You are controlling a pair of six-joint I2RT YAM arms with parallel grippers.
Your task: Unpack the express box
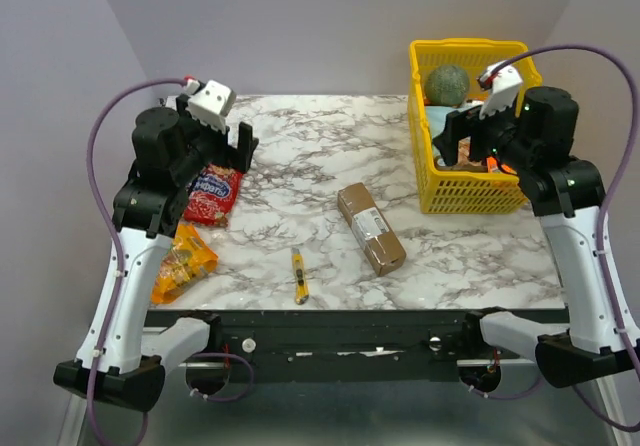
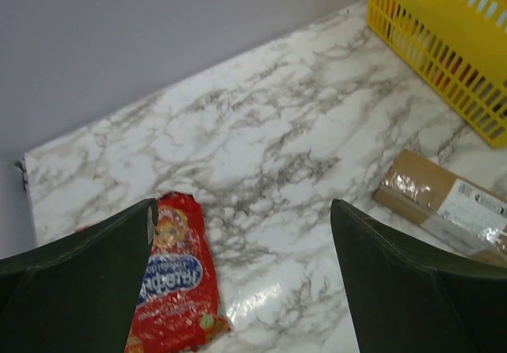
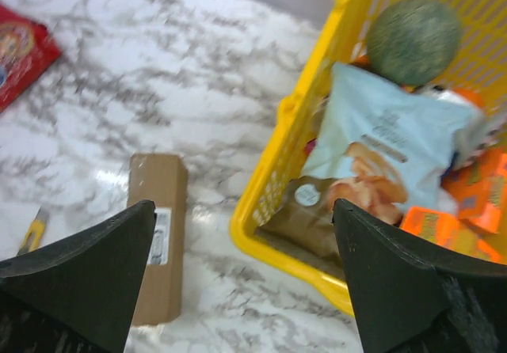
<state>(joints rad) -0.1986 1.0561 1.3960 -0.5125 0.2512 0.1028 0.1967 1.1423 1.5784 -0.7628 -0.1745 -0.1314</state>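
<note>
Both tools are open wide and hold nothing. The left tool (image 2: pixel 243 206) hangs over the left side of the tabletop (image 1: pixel 300 156). The right tool (image 3: pixel 243 206) hangs by the near corner of the yellow basket (image 1: pixel 470 194). No work has begun on the box, I think.

Closest to the arms lies a small yellow box cutter (image 1: pixel 299 275). It points away from the arms. A bit farther, near the middle of the tabletop, lies the express box (image 1: pixel 371 228). It lies flat and slanted, with its white label and its tape facing up. The cutter is near the box on its left and does not touch it.

A good way, I think, is for one tool to pick up the cutter by its body. The other tool should hold the box down at one end so it cannot slide. Then the blade can run along the tape, not deep, so nothing inside gets cut. The box has free room all around it, so both tools can get to it.

An orange snack bag (image 1: pixel 183 263) lies at the near left edge. A red snack bag (image 1: pixel 212 194) lies farther back, under the left tool. Both are well away from the box.

The tabletop is white with grey marble lines and looks smooth and a bit shiny, so the box may slip. At the far right stands the basket, with a green ball (image 3: pixel 413 40) and a light blue snack bag (image 3: pixel 388 139) inside. Plain grey walls (image 1: pixel 300 26) close in the back and sides.
</note>
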